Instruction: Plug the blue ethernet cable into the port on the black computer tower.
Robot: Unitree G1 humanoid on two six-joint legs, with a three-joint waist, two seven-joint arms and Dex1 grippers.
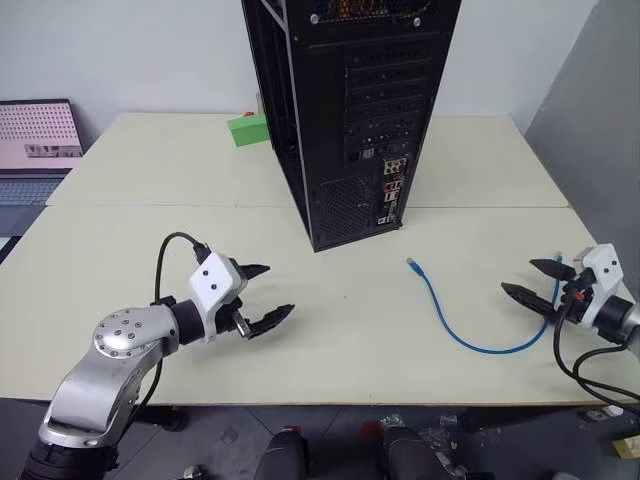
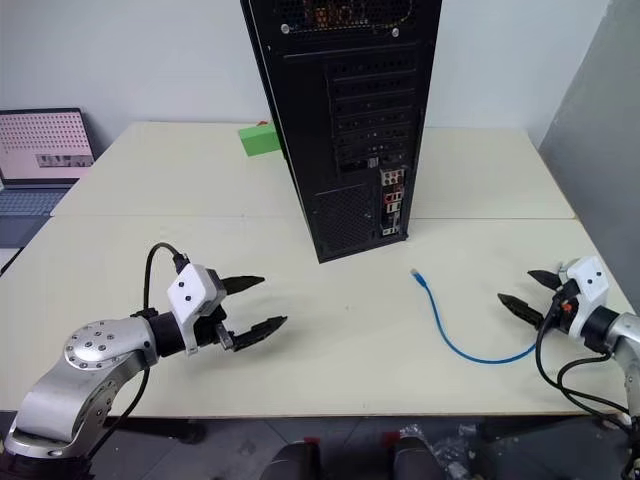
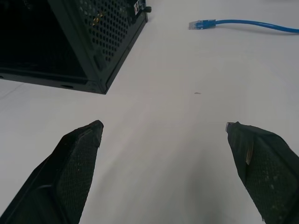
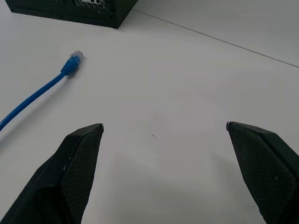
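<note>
A: Where does the blue ethernet cable (image 1: pixel 470 330) lie?

B: Flat on the pale desk (image 1: pixel 330 330), in front of the black computer tower (image 1: pixel 350 110) and to its right. 1 clear plug (image 1: pixel 411 263) points toward the tower's base, near it but apart from it. From there the cord curves toward the desk's near edge and then over to the right pincer (image 1: pixel 535 283); I cannot tell whether it touches those fingers.

A: And the pincers?

B: Both stand apart, holding nothing. The left pincer (image 1: pixel 262 296) hovers over bare desk, well to the left of the cable, its 2 black fingers (image 3: pixel 77 168) spread wide and aimed toward the tower's lower corner. The right pincer sits near the desk's right edge, also spread, facing left toward the plug.

A: The tower itself?

B: Upright, rear panel facing the robot, with slot covers above and a cluster of coloured connectors (image 1: pixel 392 190) low on the right. The port is too small there to single out. A green block (image 1: pixel 247 130) sits behind the tower on its left, and a laptop (image 1: pixel 35 140) is at the far left.
</note>
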